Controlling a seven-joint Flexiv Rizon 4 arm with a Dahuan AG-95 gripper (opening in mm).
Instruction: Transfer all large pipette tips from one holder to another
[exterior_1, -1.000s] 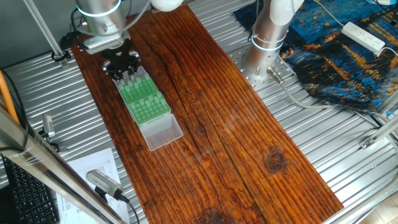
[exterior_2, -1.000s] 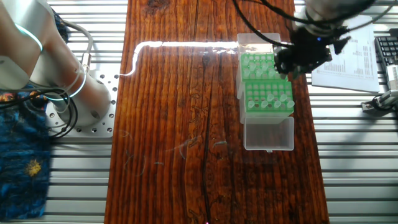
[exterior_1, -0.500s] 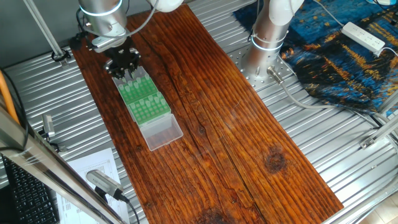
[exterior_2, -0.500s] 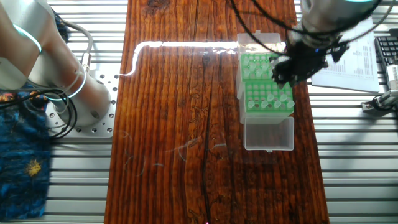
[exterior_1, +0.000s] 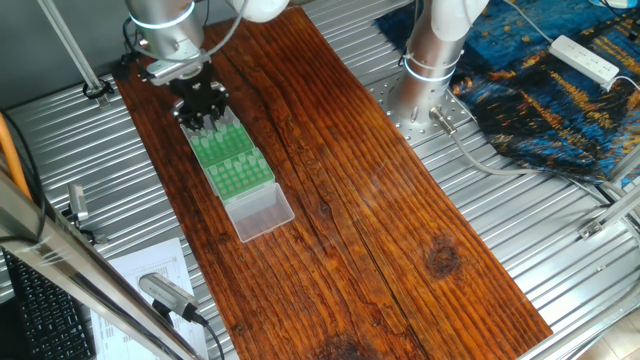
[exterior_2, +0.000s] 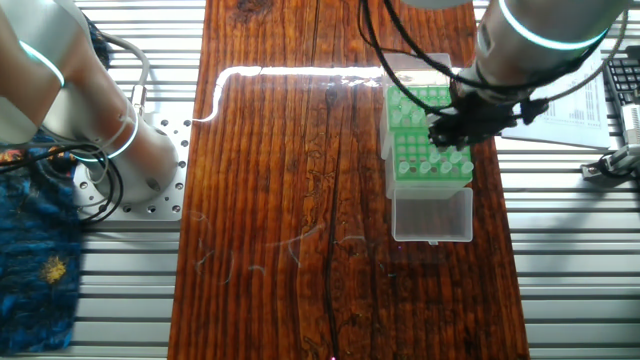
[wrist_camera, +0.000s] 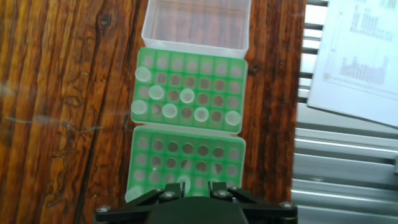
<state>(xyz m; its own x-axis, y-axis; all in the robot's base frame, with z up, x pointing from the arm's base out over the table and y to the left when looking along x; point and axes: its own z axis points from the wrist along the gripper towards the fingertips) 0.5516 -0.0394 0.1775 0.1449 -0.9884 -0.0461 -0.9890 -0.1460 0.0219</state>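
Two green holders lie end to end on the wooden board. The holder (wrist_camera: 230, 81) beside the clear box carries several large pipette tips (wrist_camera: 170, 111), whitish with round tops. The other holder (wrist_camera: 233, 155) (exterior_2: 405, 100) has a few tips at its near edge, one (wrist_camera: 184, 181) just ahead of my left finger. My gripper (wrist_camera: 196, 188) (exterior_2: 448, 135) (exterior_1: 203, 118) hangs low over this second holder, near its end away from the other. Its fingers stand apart with only green rack showing between them, so it is open.
A clear plastic box (wrist_camera: 196, 25) (exterior_2: 432, 215) adjoins the tip-filled holder. A printed sheet (wrist_camera: 354, 56) lies on the metal table beside the board. The arm's base (exterior_1: 430, 60) stands across the board, with a blue cloth (exterior_1: 560, 90) behind it.
The gripper has shifted slightly sideways above the holders and dropped lower. The tips and holders have not moved.
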